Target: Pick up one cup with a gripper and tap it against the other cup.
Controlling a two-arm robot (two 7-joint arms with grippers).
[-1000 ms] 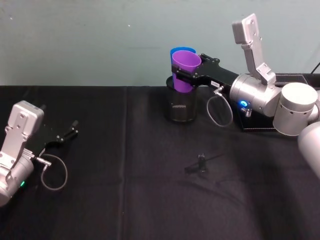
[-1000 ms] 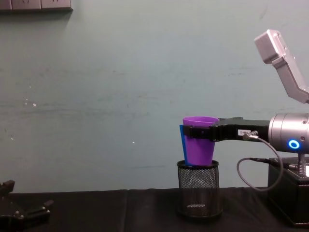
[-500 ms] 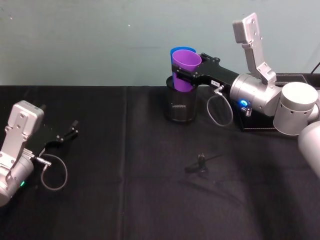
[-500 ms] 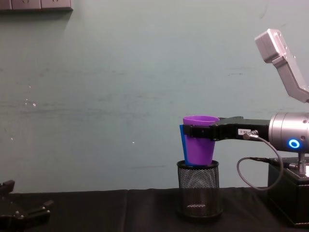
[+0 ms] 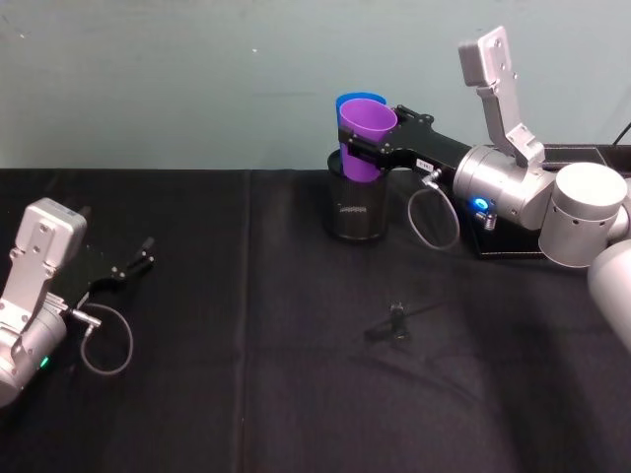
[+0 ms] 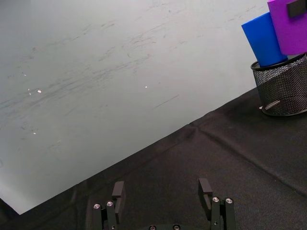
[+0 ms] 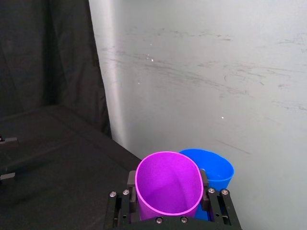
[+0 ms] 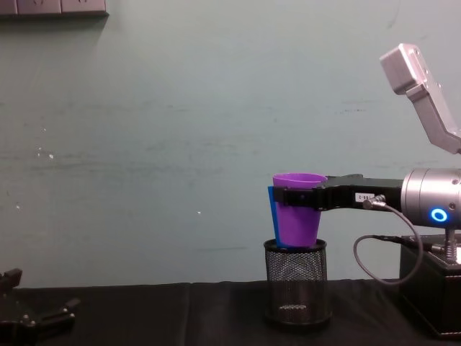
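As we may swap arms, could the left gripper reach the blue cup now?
Probably not: the left gripper lies far off; the right gripper's purple cup crowds the blue cup in the mesh holder.

Soft, even light falls across the pale wall [image 8: 180, 144], and I see no hard glare on it. The black cloth [image 5: 296, 394] swallows most of the light; I make out only faint creases and weak, diffuse shadows. The silver arm housing [image 5: 592, 212] carries a mild sheen on top. The purple cup [image 7: 169, 184] glows along its rim. The blue ring light [image 8: 437, 215] shines brightly, and a small green lamp [image 5: 44, 363] dots the left arm [image 5: 35, 286].
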